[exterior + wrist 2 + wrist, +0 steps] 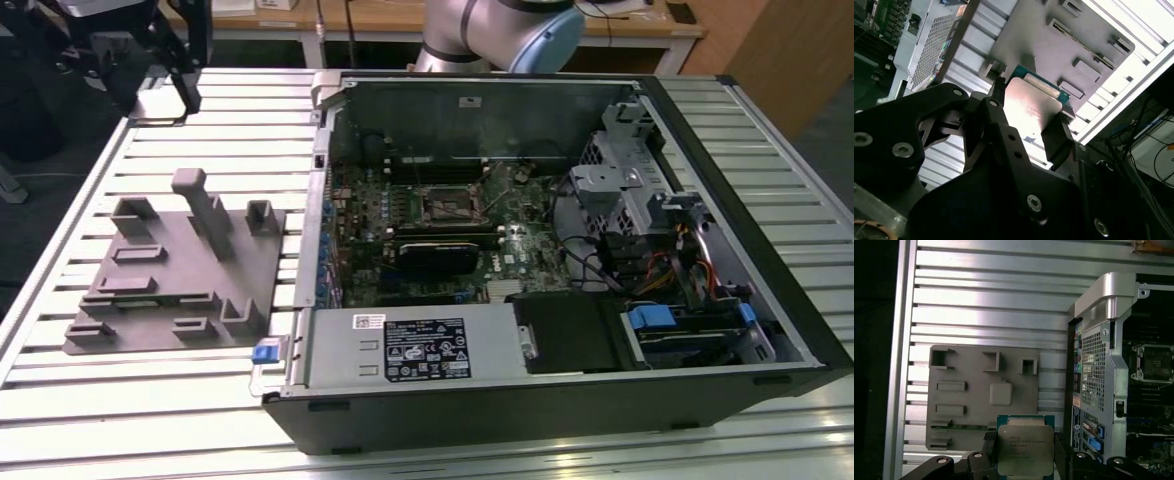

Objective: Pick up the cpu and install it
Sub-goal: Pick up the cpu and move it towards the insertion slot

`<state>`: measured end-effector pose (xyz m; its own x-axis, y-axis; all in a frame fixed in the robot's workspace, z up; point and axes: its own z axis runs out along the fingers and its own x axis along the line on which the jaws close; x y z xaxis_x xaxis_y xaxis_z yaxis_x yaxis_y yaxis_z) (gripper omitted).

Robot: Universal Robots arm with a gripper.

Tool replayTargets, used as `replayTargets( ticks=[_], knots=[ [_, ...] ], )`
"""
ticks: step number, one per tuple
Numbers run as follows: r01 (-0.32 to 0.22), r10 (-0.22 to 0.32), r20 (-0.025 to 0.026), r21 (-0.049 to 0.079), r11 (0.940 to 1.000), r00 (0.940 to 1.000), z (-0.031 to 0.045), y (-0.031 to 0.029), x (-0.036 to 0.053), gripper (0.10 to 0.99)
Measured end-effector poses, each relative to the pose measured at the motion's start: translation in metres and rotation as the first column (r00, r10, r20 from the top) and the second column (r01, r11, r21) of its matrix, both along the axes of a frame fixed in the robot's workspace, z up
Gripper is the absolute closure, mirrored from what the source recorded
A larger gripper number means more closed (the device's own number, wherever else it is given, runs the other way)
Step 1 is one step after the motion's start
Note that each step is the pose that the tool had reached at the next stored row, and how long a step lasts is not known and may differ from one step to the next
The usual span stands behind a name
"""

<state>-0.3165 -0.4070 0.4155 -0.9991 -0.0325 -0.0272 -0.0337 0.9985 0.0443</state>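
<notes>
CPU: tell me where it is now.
In both wrist views the cpu sits clamped in the gripper, up off the gray tray, with the open computer case alongside.

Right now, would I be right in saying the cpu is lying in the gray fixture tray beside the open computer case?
No: the cpu is not lying in the gray fixture tray; the end effector holds it by its edges, clear of the tray, as the first wrist view shows. The tray does sit beside the open computer case.

table: slatted aluminium | behind: wooden workbench | floor: dark | light: glare on slats
</notes>
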Motion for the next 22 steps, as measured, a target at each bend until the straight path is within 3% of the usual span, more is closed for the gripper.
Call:
replayTargets(
  ticks=[22],
  knots=[
    [0.000, 0.000, 0.0000, 0.000, 1.0000, 1.0000, -0.0001, 0.0000, 0.0544, 0.545]
  ],
)
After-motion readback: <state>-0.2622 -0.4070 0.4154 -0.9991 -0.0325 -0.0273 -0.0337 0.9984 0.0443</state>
